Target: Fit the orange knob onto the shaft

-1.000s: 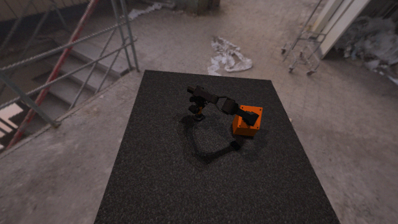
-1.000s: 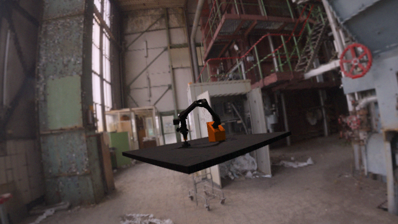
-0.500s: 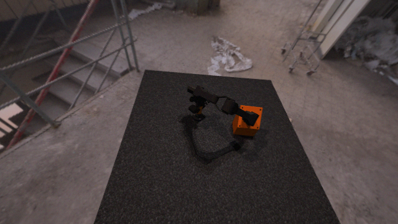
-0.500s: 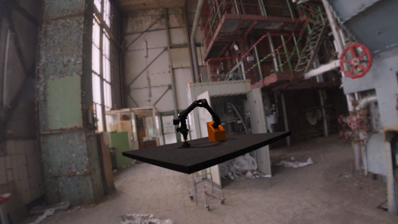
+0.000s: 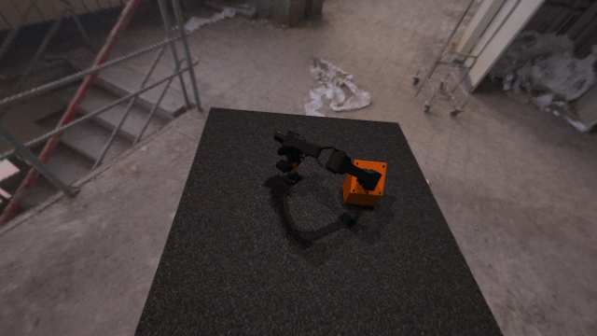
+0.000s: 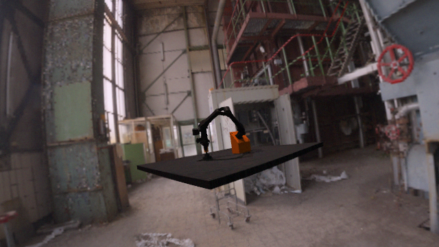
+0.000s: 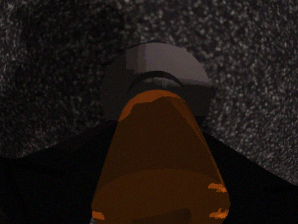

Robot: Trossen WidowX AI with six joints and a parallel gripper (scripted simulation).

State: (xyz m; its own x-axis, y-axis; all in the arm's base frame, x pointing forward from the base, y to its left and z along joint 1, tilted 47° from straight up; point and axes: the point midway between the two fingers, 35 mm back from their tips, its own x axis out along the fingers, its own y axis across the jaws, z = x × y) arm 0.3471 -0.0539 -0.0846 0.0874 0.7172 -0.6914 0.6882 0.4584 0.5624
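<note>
The orange knob (image 5: 294, 167) (image 6: 207, 150) (image 7: 160, 145) is held upright between the fingers of my gripper (image 5: 292, 165) (image 6: 205, 147) (image 7: 157, 135), which is shut on it. The round pedestal (image 5: 287, 180) (image 6: 209, 157) (image 7: 192, 60) is directly below the knob. In the wrist view it shows as a grey disc beyond the knob's lower end, with a dark curved band around that end. The shaft and its flat side cannot be made out, and whether the knob is partly over the shaft or just above it cannot be told.
The orange box (image 5: 358, 200) (image 6: 241, 147) carries the arm's base, and the arm arches from it over to the pedestal. The dark table top (image 5: 308, 289) (image 6: 192, 171) bears the box and the pedestal. The arm's shadow lies across the table beside them.
</note>
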